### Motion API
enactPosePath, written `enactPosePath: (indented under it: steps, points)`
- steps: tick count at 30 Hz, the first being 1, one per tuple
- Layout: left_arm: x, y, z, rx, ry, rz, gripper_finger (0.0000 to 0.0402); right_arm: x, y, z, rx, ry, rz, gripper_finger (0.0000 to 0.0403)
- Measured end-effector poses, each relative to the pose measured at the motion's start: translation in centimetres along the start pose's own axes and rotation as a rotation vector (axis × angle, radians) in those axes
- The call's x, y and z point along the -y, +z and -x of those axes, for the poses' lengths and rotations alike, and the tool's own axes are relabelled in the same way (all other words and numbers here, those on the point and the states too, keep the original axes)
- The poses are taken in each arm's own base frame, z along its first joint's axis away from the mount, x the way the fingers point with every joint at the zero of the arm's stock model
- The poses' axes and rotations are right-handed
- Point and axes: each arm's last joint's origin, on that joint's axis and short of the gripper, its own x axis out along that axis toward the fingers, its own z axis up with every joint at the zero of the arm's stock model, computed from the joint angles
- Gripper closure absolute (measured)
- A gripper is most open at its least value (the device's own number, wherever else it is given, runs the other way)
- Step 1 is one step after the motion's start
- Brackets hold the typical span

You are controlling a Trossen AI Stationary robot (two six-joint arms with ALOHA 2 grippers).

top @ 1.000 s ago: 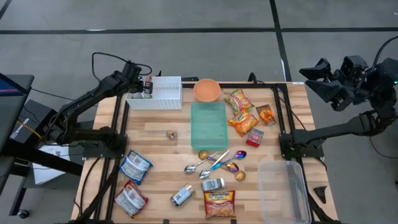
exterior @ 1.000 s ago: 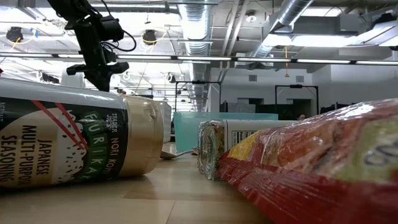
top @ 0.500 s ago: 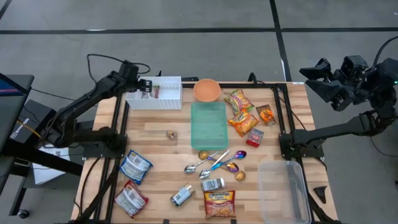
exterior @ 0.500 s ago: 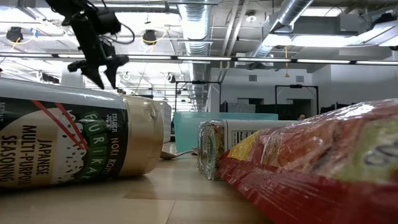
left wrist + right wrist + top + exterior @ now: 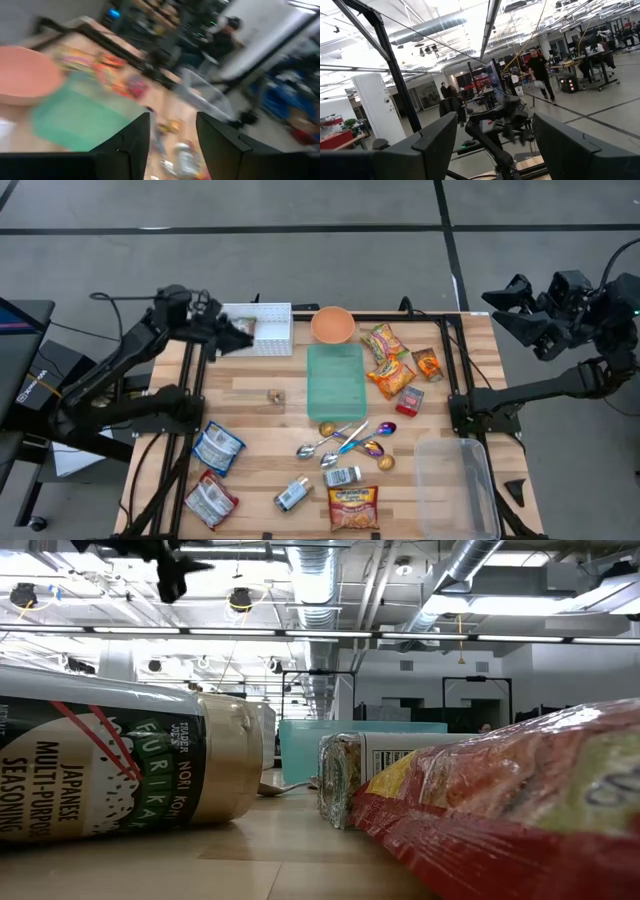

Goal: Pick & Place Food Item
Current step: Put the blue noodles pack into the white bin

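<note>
The left end effector (image 5: 238, 333) hangs above the bench's (image 5: 250, 395) far left corner, just at the near left edge of the white perforated basket (image 5: 268, 326); its fingers (image 5: 222, 150) stand apart with nothing between them. A small reddish food item (image 5: 251, 327) lies inside the basket, close to those fingertips. Right of the basket sits an orange bowl (image 5: 332, 325), with a green container (image 5: 335, 379) in front of it. Snack packets (image 5: 388, 360) lie beside the container, and spoons (image 5: 335, 444) and foil-wrapped sweets lie nearer the front. A furikake seasoning jar (image 5: 120, 768) lies on its side at the front edge. The right end effector (image 5: 505, 302) waits raised off the bench's far right corner, fingers apart and empty.
</note>
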Motion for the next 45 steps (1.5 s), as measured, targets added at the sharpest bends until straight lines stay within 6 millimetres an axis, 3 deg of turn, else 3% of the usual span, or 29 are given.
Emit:
enactPosePath:
  steps: [6, 13, 23, 31, 39, 45]
  points:
    - [3.0, -1.3, -1.3, -0.103, -0.157, 0.038, 0.026, 0.0, 0.0, 0.0, -0.002, 0.003, 0.003, 0.0147]
    - [5.4, -3.1, -3.7, -0.234, -0.222, 0.023, 0.0261, 0.0, 0.0, 0.0, -0.005, 0.011, -0.003, 0.0147]
    - [7.2, -4.8, -6.5, -0.329, -0.239, -0.017, 0.0261, -0.1, -0.1, 0.0, -0.011, 0.024, -0.02, 0.0147]
    - [7.6, -5.8, -7.0, -0.407, -0.234, 0.006, 0.0261, -0.1, -0.1, 0.0, -0.013, 0.023, -0.034, 0.0147]
    - [9.9, -12.5, -4.7, -1.005, -0.173, 0.016, 0.0261, -0.1, -0.1, 0.0, -0.021, 0.045, -0.046, 0.0147]
    - [12.8, -15.7, -3.7, -1.125, -0.186, -0.174, 0.026, -0.1, -0.1, 0.0, -0.02, 0.045, -0.046, 0.0147]
